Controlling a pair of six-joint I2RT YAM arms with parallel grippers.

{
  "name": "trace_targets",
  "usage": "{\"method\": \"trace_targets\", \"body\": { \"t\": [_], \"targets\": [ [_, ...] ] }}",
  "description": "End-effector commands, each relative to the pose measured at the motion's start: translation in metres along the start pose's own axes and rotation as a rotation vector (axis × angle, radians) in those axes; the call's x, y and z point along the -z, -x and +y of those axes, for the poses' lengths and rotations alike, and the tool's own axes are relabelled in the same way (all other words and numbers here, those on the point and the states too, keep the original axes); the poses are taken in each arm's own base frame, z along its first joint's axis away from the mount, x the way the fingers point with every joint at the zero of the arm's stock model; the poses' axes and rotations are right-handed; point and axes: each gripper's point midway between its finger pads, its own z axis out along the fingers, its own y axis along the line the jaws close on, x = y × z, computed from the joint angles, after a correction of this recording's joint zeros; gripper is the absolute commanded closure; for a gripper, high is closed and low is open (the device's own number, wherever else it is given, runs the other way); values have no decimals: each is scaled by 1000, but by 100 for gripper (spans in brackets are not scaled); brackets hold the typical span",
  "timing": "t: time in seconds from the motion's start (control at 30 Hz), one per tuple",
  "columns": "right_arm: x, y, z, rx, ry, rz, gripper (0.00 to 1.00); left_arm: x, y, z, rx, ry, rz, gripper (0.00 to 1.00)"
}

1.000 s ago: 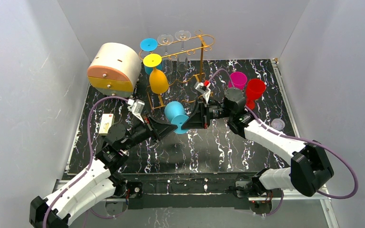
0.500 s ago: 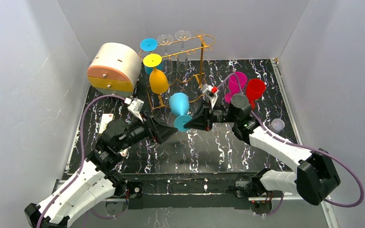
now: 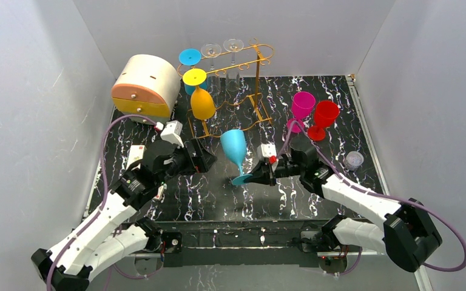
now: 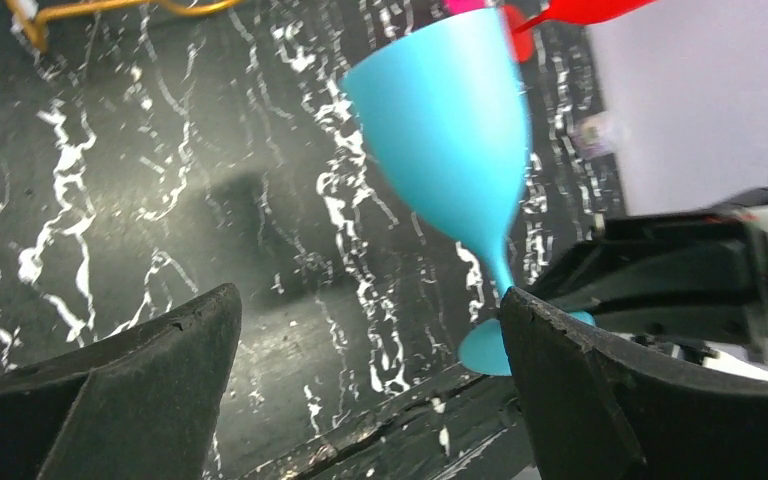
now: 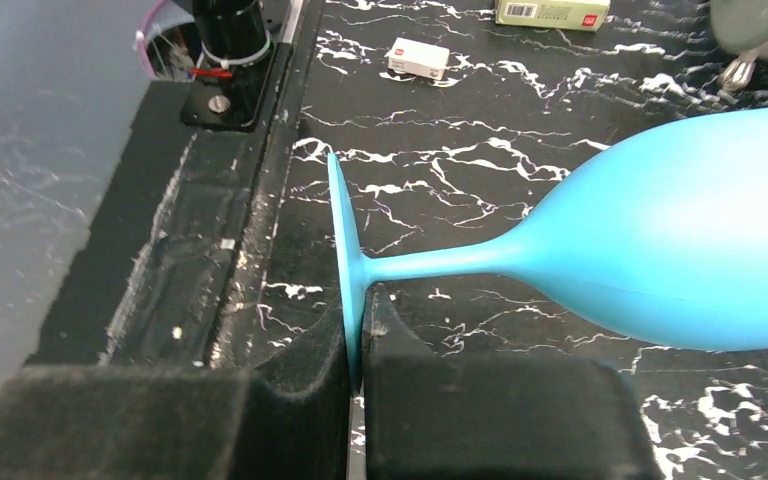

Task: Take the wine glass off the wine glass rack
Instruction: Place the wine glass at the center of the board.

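Bright, even, diffuse light from overhead in the top view; pale grey on the white walls (image 3: 48,91), only soft shadows. Dull sheen on the black marbled table (image 3: 218,203). Sharp throughout there, with slight bending toward the corners. From the left wrist, motion blur on the blue wine glass (image 4: 450,130), smeared along the right edge; soft dark shadow on the table beside it; left gripper fingers (image 4: 110,400) murky and out of focus. From the right wrist, crisp on the glass foot, softer at the far top corner
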Motion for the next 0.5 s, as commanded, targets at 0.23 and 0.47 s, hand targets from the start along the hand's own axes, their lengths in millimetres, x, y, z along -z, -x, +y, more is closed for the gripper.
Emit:
{"method": "trace_targets", "body": {
  "t": [0.23,0.47],
  "targets": [
    [12,6,30,348,132,-23,99,0,36,14,86,138,-26,2],
    [17,15,44,396,191,-48,99,-18,57,4,197,-35,133,2]
  ]
}}
